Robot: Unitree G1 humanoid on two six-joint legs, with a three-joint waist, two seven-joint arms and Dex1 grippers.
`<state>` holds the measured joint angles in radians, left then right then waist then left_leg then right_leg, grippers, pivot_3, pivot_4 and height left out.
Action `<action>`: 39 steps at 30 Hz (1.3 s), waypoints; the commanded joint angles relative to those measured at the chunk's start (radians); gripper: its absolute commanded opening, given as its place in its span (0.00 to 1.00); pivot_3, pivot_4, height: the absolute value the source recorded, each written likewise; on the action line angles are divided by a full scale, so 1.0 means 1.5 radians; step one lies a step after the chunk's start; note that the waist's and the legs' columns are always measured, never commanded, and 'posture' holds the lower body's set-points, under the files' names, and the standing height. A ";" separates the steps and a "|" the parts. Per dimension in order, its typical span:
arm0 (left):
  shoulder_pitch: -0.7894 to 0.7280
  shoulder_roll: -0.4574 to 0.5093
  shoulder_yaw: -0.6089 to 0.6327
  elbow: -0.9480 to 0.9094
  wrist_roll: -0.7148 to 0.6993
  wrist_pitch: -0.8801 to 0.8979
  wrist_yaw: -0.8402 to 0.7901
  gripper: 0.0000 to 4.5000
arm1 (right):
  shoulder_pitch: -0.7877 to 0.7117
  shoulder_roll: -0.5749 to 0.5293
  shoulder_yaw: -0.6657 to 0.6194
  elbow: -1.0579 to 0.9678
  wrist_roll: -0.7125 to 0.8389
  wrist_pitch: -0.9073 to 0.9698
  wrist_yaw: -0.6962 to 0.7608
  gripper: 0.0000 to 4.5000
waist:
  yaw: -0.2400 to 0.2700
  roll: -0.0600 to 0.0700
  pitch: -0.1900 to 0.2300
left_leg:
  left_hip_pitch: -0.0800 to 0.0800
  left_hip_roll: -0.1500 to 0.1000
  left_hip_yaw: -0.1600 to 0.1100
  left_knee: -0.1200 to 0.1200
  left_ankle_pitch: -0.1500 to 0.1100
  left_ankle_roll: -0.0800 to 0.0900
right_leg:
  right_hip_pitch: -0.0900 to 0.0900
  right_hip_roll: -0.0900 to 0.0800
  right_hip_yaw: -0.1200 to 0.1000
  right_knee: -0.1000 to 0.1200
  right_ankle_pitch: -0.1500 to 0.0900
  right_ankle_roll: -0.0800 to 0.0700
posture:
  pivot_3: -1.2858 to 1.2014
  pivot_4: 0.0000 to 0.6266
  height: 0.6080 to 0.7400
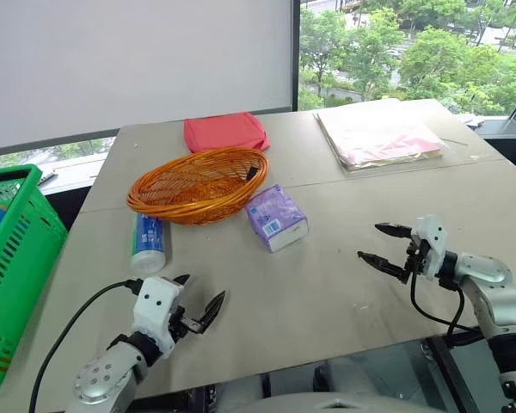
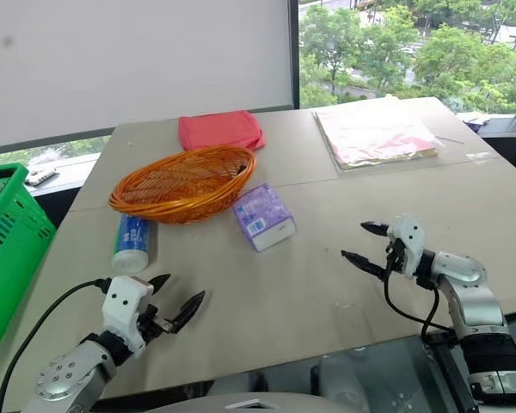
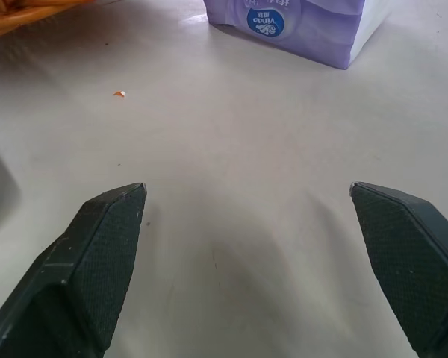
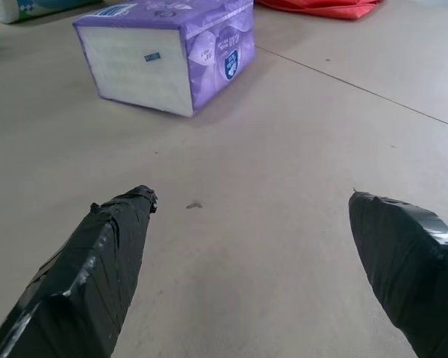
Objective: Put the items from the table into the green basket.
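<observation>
Both claws stand wide apart with nothing between their fingers: our left gripper (image 1: 198, 301) hovers low over the near edge of the table (image 1: 327, 284), and our right gripper (image 1: 387, 248) hangs over bare tabletop on the right. We count 2 items to move. The purple tissue pack (image 1: 277, 218) lies near the middle of the table, just beside the orange wicker basket (image 1: 198, 182), well apart from both grippers. The white bottle (image 1: 148, 243) lies on its side, touching or nearly touching the wicker basket's near rim, ahead of our left gripper. The green basket (image 1: 17, 258) stands off the table's left edge. A red cloth (image 1: 226, 132) and a flat stack of pinkish sheets (image 1: 378, 138) lie further back. We judge the tissue pack light and soft, so it will dent under pressure; we would take it across its narrower width, squarely on 2 opposite faces, closing gently. The bottle looks stiff and smooth, and being round it may roll or slip; we would grip it across its middle, fingers square to its length. Our left gripper is nearer both the bottle and the green basket.
</observation>
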<state>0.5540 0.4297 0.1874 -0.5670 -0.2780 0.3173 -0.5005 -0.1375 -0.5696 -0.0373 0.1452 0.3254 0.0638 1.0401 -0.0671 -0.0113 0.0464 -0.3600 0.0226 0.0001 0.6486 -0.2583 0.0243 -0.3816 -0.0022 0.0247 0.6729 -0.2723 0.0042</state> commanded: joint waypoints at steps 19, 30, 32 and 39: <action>0.118 0.003 0.224 -0.141 -0.234 -0.003 -0.066 0.99 | -0.440 0.174 0.262 0.077 -0.173 -0.013 -0.016 1.00 | 0.020 -0.001 0.001 | -0.002 0.001 0.001 0.000 0.000 0.000 | -0.005 0.001 0.001 0.003 0.001 -0.002 | 0.55 0.00 1.00; 0.195 -0.016 0.255 -0.216 -0.303 -0.011 -0.065 1.00 | -0.657 0.274 0.372 0.435 -0.384 -0.242 -0.105 0.95 | 0.055 -0.002 0.001 | -0.002 0.000 0.002 0.000 0.000 0.000 | -0.005 -0.001 0.001 0.003 0.000 -0.006 | 0.59 0.00 1.00; 0.199 -0.019 0.253 -0.224 -0.305 -0.012 -0.062 1.00 | -0.667 0.279 0.367 0.461 -0.393 -0.260 -0.115 0.83 | 0.058 -0.002 0.001 | -0.002 0.000 0.001 0.000 0.000 0.000 | -0.005 -0.001 0.001 0.003 0.000 -0.006 | 0.59 0.00 1.00; 0.165 -0.017 0.246 -0.217 -0.313 -0.007 -0.033 1.00 | -0.679 0.266 0.354 0.501 -0.409 -0.318 -0.132 0.14 | 0.059 -0.001 0.001 | -0.002 0.000 0.001 0.000 0.000 0.000 | -0.005 -0.001 0.001 0.003 0.000 -0.006 | 0.58 0.00 1.00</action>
<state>0.8130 0.3973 0.5499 -0.8679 -0.7398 0.3190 -0.5582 -1.1294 -0.1563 0.5325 0.9039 -0.2962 -0.3800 0.8648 0.0207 -0.0132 0.0487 -0.3633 0.0228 0.0011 0.6481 -0.2582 0.0240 -0.3885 -0.0031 0.0251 0.6776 -0.2726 -0.0053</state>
